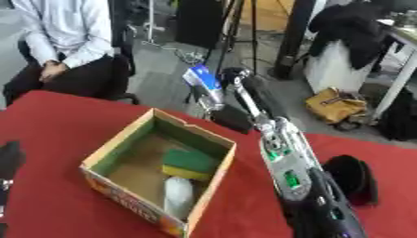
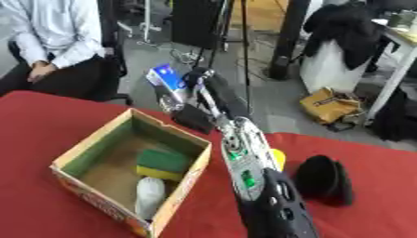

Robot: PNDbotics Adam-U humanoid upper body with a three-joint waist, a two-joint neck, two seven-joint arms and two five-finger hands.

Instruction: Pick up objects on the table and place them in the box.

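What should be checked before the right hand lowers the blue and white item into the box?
1. Item held: ok. The right hand is curled on the blue and white item.
2. Item over the opening: not ok. It sits beyond the far rim of the box.
3. Room inside: ok. Green and yellow sponge and white object leave bare floor.
4. Black object out of the arm's path: ok, it lies to the right.
5. Left hand: cannot tell, only a dark shape at the left edge.
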